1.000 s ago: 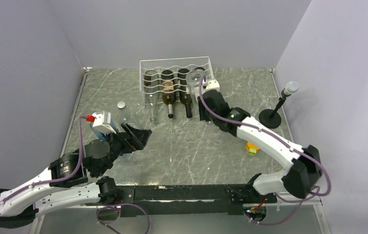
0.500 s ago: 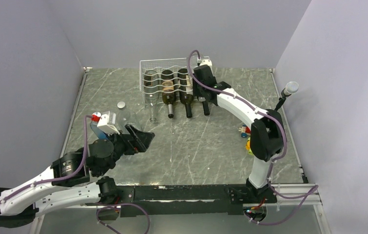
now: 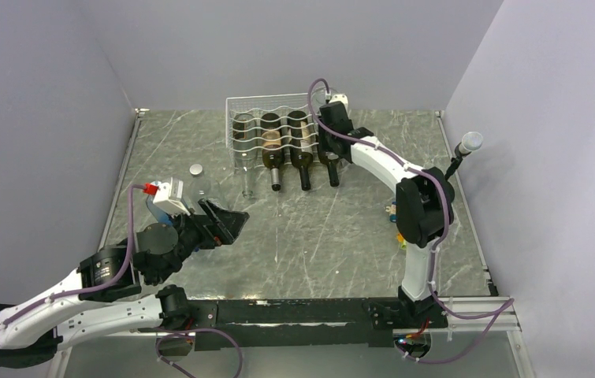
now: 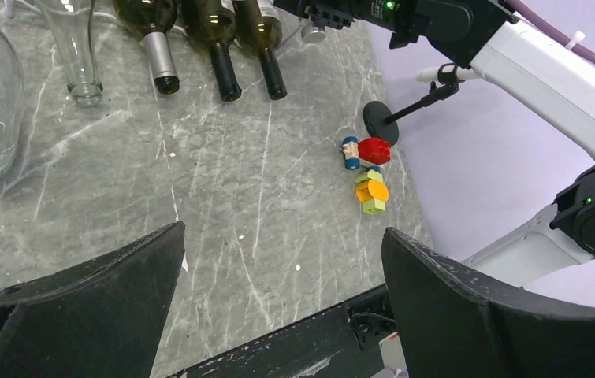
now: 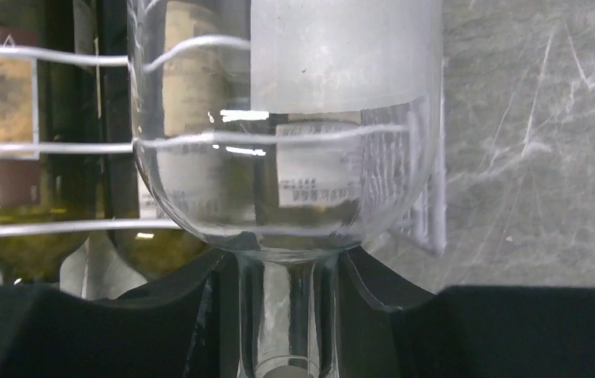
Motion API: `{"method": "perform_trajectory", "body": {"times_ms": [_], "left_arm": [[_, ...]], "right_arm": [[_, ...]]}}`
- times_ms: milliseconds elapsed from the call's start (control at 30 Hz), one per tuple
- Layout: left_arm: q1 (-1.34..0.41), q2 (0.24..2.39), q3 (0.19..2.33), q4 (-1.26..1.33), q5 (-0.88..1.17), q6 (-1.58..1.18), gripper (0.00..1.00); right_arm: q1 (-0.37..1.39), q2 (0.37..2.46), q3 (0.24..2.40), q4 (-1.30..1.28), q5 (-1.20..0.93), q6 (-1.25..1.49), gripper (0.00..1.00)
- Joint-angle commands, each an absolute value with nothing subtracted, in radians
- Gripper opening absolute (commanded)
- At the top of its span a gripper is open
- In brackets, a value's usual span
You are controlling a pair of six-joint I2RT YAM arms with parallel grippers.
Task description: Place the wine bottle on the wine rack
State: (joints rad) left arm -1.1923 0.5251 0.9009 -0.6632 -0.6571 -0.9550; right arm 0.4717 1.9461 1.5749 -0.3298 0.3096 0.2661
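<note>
top external view: the wine rack (image 3: 278, 106) stands at the far middle of the grey marbled surface (image 3: 310, 236). its lower row holds one clear bottle (image 3: 247, 177) and three dark bottles (image 3: 303, 161), all lying with their necks toward the near edge. the right arm (image 3: 381, 161) reaches across to the right end of the rack, and its wrist sits over the upper wires there. the right jaws cannot be made out from this view. the left arm (image 3: 105, 272) is low at the near left, with the left jaws spread wide over bare surface and holding nothing. an upright clear bottle (image 3: 198, 187) with a silver cap stands just beyond them. a black stand (image 3: 458, 157) is at the right edge, and small toy blocks (image 3: 399, 227) lie near the right arm's elbow.

left wrist view: the two black fingers (image 4: 81, 315) stand far apart with nothing between them. past them are the four bottle necks, the toy blocks and the round base of the stand.

right wrist view: the right jaws are closed on the neck of the wine bottle (image 5: 286, 142), a clear one with a frosted label. its body lies against the white rack wires at the rack's right end, with labelled dark bottles showing behind and to its left. whether it rests fully in a cradle cannot be told.
</note>
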Motion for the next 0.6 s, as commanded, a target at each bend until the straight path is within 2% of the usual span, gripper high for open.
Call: {"method": "perform_trajectory", "body": {"times_ms": [0,200,233,267,400,567], "left_arm": [[-1.19,0.523,0.937,-0.667,-0.664,-0.96,0.99],[-1.19,0.501,0.939,-0.688,-0.663,-0.983,0.99],[-1.19,0.497,0.939,-0.689,-0.663,-0.986,0.99],[-1.19,0.49,0.939,-0.689,-0.663,-0.986,0.99],[-1.19,0.474,0.938,-0.692,-0.667,-0.985,0.99],[-1.191,0.471,0.945,-0.698,-0.669,-0.977,0.99]], "right_arm": [[0.452,1.929,1.68,-0.071,0.321,0.241,0.0],[0.433,1.994,1.761,-0.114,0.313,0.251,0.0],[0.433,2.001,1.773,-0.125,0.315,0.249,0.04],[0.433,2.005,1.779,-0.131,0.317,0.249,0.18],[0.43,2.003,1.784,-0.176,0.338,0.283,0.59],[0.428,1.936,1.725,-0.17,0.328,0.306,0.84]]}}
